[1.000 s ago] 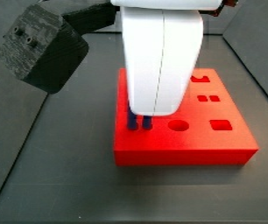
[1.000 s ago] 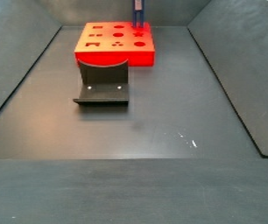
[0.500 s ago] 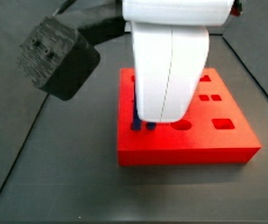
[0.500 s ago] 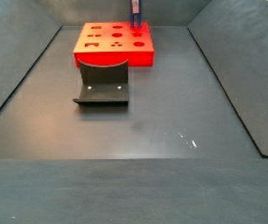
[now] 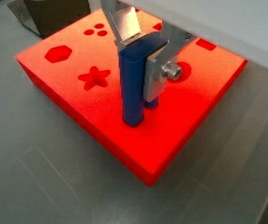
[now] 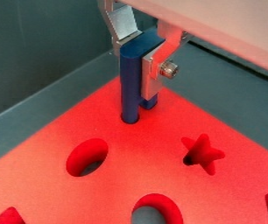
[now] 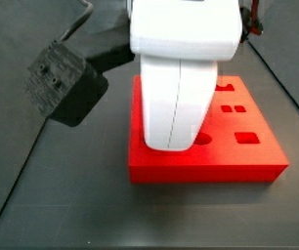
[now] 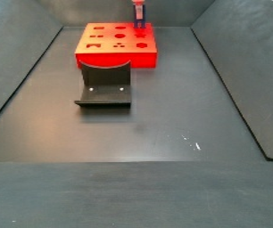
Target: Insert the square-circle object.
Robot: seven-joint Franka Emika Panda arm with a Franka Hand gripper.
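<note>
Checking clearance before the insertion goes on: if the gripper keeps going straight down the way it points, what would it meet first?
Probably the red block: the gripper holds the dark-blue peg upright, its lower end already inside the block.

Square-circle object (image 5: 133, 83): slender dark-blue peg, upright, clamped between hand (image 5: 139, 44) fingers; lower tip sunk into red block (image 5: 78, 96) in both wrist views; insertion depth unclear.

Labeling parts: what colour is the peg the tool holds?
Dark blue peg, clearest in a wrist view, in the tool.
</note>
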